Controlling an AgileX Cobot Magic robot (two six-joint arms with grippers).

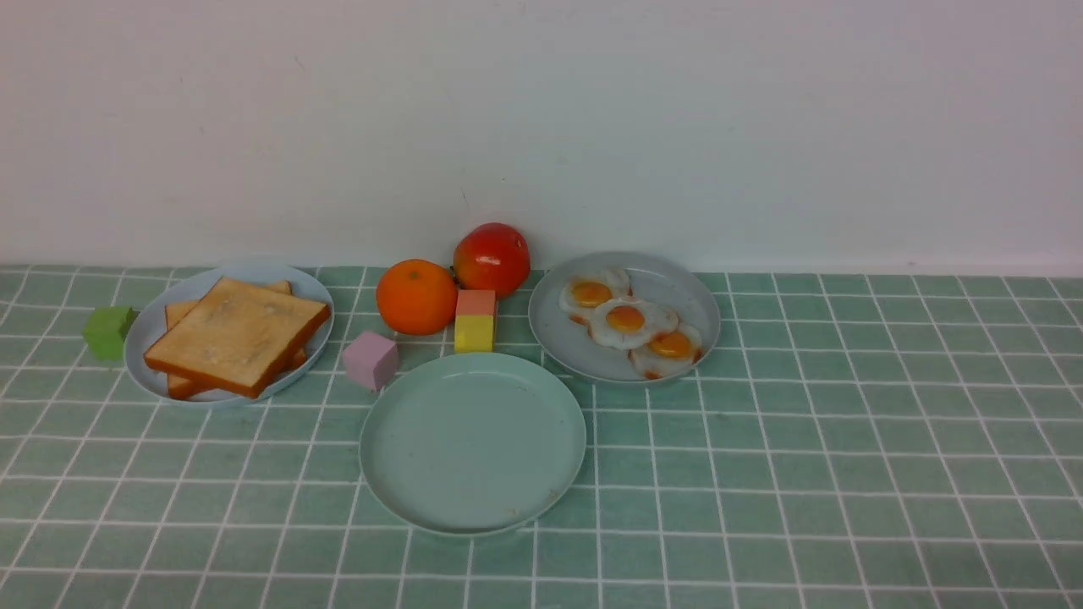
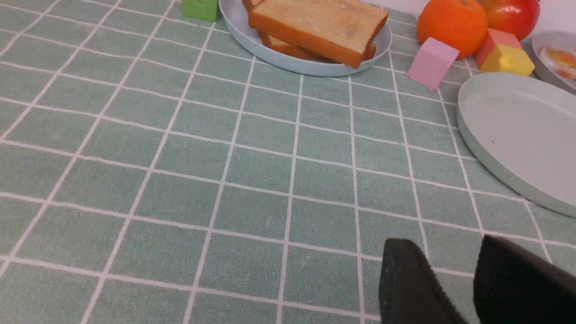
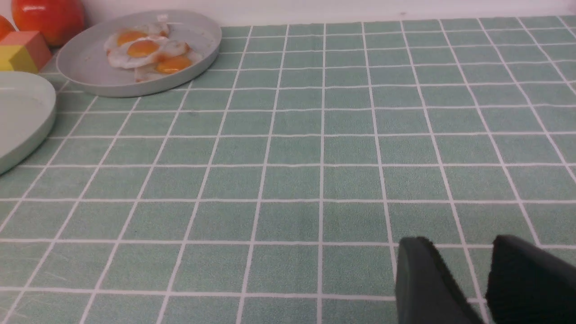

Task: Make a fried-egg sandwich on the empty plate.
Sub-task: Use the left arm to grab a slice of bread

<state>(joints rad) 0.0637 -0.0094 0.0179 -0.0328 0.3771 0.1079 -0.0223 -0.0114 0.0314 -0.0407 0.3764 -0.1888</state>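
Over the near table (image 2: 180, 189), left jaws: spread, gap clear, nothing pinched, low over bare checked cloth.
Right jaws: also spread and empty, over bare cloth on the right side, well apart from every plate.
Front view: neither arm visible.
Mint plate (image 1: 474, 440): centre of table, nothing on it, closer to the camera than the other two plates.
Pink block (image 1: 371, 359): just beside mint plate's far-left rim, flat but turned at an angle.
Yellow block (image 1: 475, 333): just behind mint plate, touching an orange-red block (image 1: 476, 302); stacked or side by side, cannot tell.
Orange (image 1: 416, 296): left of those two blocks, close to them.
Red fruit (image 1: 492, 258): behind the blocks, near the wall.
Grey plate (image 1: 685, 292): right of the fruit, behind and right of mint plate, rims nearly meeting.
Fried egg (image 1: 630, 321): on grey plate, middle of a diagonal row of three, largest, overlapping both smaller eggs.
Light-blue plate (image 1: 140, 355): far left.
Toast slices (image 1: 237, 334): two, stacked askew on light-blue plate, top one covering most of the lower.
Green block (image 1: 108, 331): just left of light-blue plate.
Sandwich: not assembled.
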